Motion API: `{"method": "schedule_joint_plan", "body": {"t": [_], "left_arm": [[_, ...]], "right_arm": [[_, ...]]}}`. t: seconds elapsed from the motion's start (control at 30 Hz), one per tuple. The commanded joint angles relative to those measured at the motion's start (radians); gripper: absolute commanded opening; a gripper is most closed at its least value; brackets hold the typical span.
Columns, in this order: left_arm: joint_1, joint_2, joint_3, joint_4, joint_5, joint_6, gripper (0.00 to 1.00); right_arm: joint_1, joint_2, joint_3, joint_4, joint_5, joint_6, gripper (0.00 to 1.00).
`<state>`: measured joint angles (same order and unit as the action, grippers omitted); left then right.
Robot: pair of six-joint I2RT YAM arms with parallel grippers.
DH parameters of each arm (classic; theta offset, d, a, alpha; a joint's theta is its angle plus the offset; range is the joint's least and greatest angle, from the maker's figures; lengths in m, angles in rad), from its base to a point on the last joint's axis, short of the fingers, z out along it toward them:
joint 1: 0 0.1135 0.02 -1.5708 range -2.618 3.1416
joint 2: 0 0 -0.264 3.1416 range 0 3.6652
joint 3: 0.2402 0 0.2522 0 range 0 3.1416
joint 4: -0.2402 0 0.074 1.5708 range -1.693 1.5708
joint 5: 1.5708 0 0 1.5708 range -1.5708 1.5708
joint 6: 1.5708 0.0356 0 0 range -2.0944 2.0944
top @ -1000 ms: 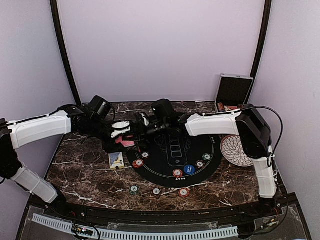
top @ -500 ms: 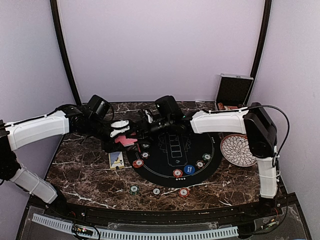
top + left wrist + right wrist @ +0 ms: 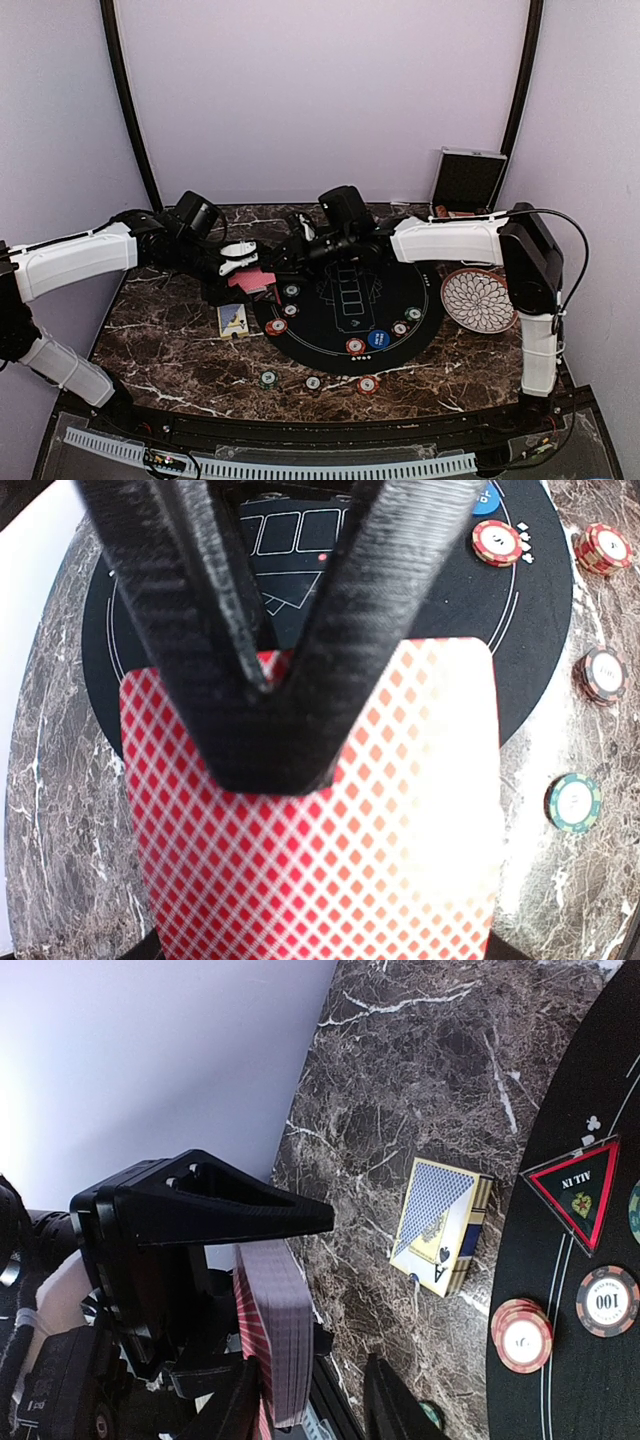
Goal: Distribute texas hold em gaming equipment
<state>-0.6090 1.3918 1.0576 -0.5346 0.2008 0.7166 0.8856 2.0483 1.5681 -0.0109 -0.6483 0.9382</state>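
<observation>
"So, where do you see the cards?"

"On my screens the deck of red-backed cards point(image 3: 400, 830) is up off the marble table point(image 3: 170, 340), gripped by the left gripper point(image 3: 268, 750). Its two black fingers are pinched tight on the deck, near the far left edge of the round black mat point(image 3: 345, 300)."

"And your right side?"

"I have the right gripper point(image 3: 310, 1375) stretched across the mat to that same deck. Its wrist camera shows me the deck edge-on, the near end sitting between my right fingers point(image 3: 385, 1400). Those jaws stand apart, with a plain gap on one side of the deck. On the other side I cannot tell whether the finger touches it."

"Where is everything else?"

"A green chip point(image 3: 291, 291) and a red chip point(image 3: 276, 326) lie on the left part of the mat. The blue button disc point(image 3: 377, 339) lies just beside a second red chip point(image 3: 355, 346) near the mat's front edge. I count three more chips point(image 3: 313, 382) on the marble in front of the mat. A blue-and-yellow card box point(image 3: 233, 320) lies flat just left of the mat. The white patterned plate point(image 3: 475, 300) sits just right of the mat, and the black case point(image 3: 465, 180) stands open in the far right corner."
</observation>
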Motion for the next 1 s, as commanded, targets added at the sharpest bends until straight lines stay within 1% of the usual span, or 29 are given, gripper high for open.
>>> {"method": "schedule_joint_plan", "body": {"t": [0.0,0.17,0.33,0.57,0.97], "left_arm": [[0.001,-0.019,-0.002,-0.018,0.003,-0.016,0.32],[0.000,-0.006,0.005,-0.028,0.001,-0.021,0.32],[0.002,0.008,0.003,-0.037,-0.008,-0.016,0.32],[0.001,0.031,0.023,-0.055,-0.005,-0.027,0.31],[0.002,0.040,0.047,-0.068,-0.006,-0.038,0.27]], "right_arm": [[-0.007,-0.044,-0.017,0.047,0.003,0.016,0.35],[-0.001,-0.033,-0.029,0.092,-0.018,0.045,0.31],[0.001,-0.028,-0.028,0.105,-0.027,0.058,0.24],[0.011,0.001,-0.019,0.126,-0.059,0.074,0.24],[0.011,0.030,-0.027,0.139,-0.089,0.081,0.17]]}}
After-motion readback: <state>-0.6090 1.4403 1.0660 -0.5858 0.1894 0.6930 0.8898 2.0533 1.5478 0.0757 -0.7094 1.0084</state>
